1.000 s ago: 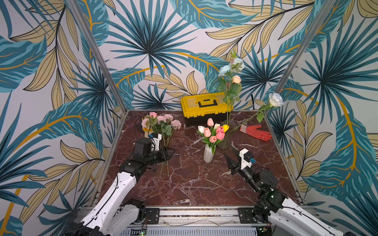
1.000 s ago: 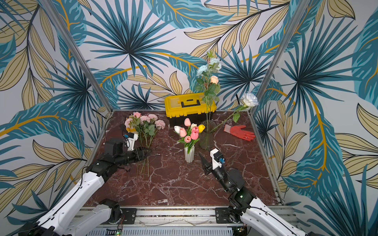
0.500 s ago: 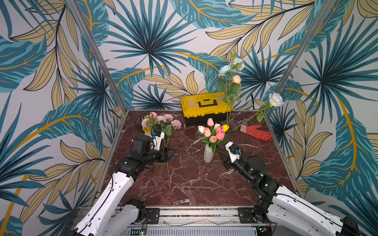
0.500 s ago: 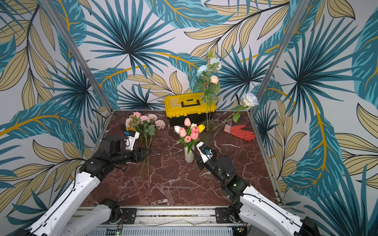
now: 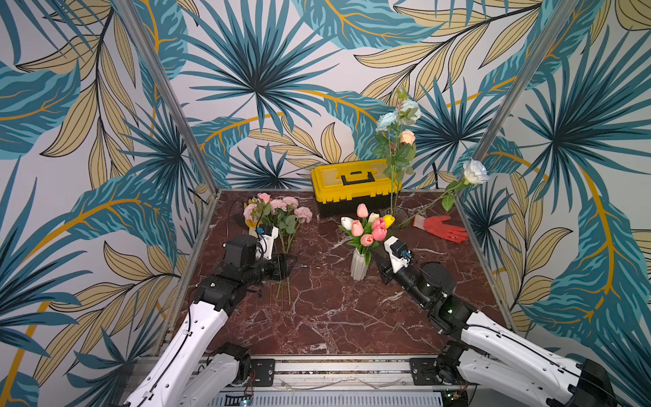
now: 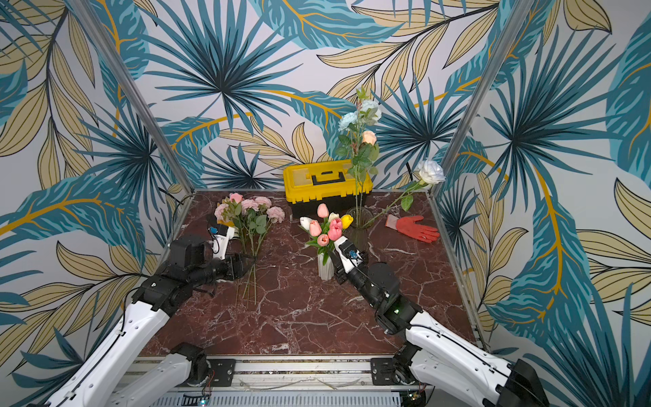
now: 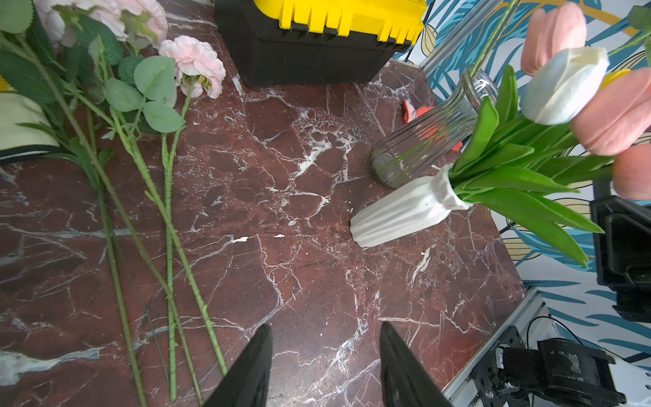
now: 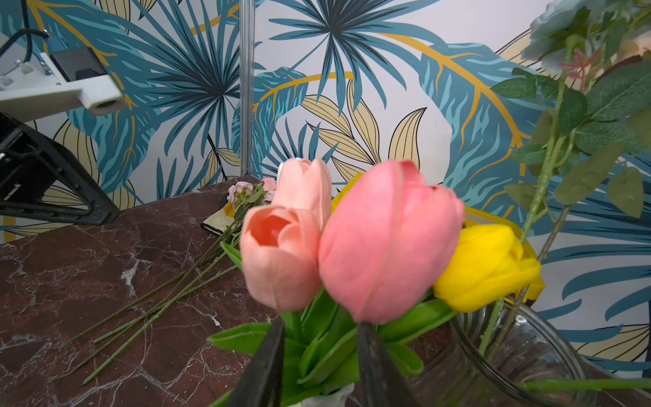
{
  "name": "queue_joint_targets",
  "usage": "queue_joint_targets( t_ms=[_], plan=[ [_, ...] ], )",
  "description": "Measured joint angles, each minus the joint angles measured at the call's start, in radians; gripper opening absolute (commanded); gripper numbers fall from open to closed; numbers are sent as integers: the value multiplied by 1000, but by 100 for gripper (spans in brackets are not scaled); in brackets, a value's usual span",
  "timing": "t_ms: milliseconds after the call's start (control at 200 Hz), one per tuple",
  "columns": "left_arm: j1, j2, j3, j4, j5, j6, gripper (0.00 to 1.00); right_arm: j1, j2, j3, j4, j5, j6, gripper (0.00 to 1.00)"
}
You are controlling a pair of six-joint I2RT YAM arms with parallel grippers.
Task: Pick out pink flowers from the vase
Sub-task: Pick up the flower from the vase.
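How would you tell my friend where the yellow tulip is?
Find the big yellow toolbox at the back of the marble table. In front of it stands a small white ribbed vase of tulips. The yellow tulip is its only yellow bloom; the rest are pink or white.

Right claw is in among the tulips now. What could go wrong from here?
The right claw straddles crowded stems and leaves under the pink tulips; closing might also catch the yellow tulip beside them. The slim white vase looks top-heavy; an angled pull could tip it against the glass vase close by.
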Motion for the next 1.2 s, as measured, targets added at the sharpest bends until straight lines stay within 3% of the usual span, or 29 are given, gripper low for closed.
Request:
queue_joint_targets(
  t_ms=[325, 886, 1202],
  plan=[
    [0, -1, 0, 0, -7, 4, 50, -1, -88, -5, -7, -16, 1, 34],
    [0, -6, -8, -1, -7, 4, 50, -21, 43, -5, 49, -24, 34, 29],
    [0, -9, -8, -1, -11, 4, 50, -47, 85, -5, 68, -32, 54, 11]
  ],
)
